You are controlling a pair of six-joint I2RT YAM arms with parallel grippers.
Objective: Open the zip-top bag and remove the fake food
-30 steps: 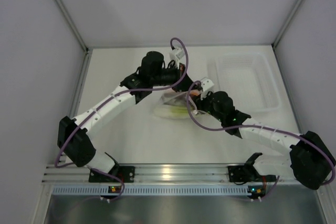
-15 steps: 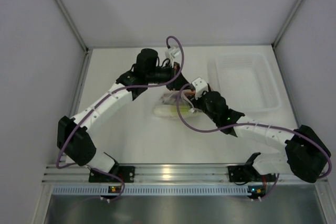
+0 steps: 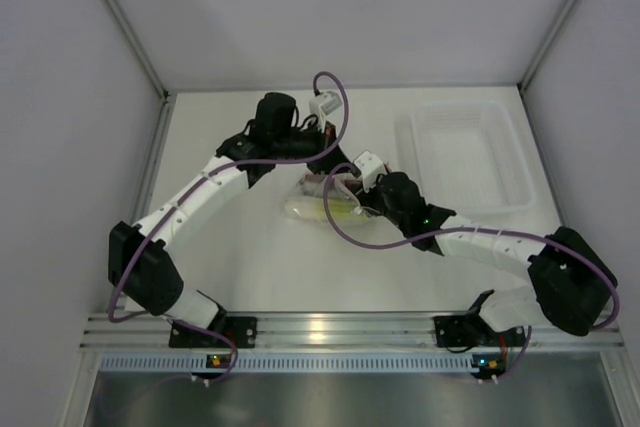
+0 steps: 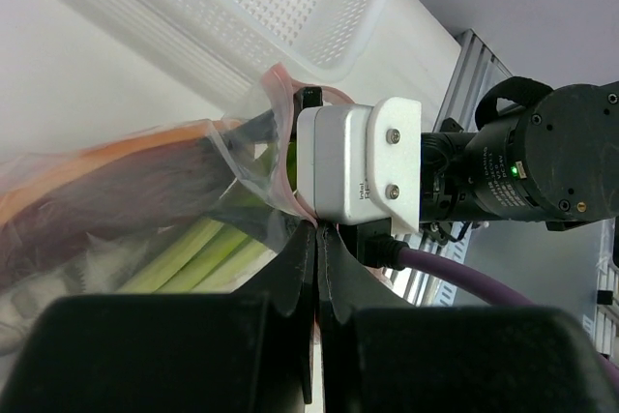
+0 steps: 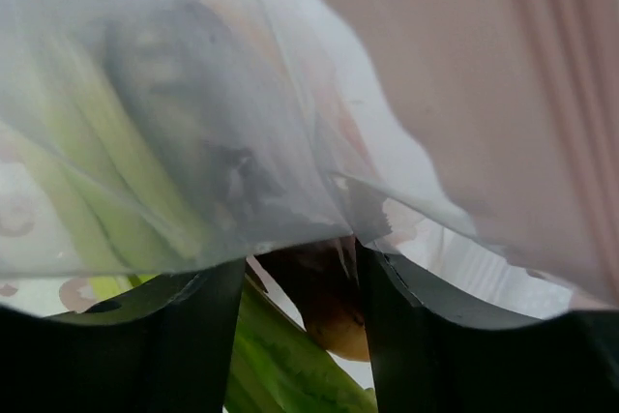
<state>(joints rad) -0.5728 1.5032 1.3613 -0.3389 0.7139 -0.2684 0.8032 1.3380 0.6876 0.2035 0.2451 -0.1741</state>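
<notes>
Plastic bag (image 3: pixel 318 205) edge pinched in the tight-closed left gripper (image 4: pixel 317 237).
Wrist views show leek (image 4: pixel 198 247) and orange slice (image 4: pixel 97 157) inside; right gripper (image 5: pixel 300 336) half-spread, grip unclear.

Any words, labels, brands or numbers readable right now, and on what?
"intel": small sideways print on the silver camera housing, seen in the left wrist view. It is only just legible.
Second line under it, same housing: too small to read.
Bag: no print visible.
Tray: no print visible.
Top view and right wrist view: nothing readable.
</notes>
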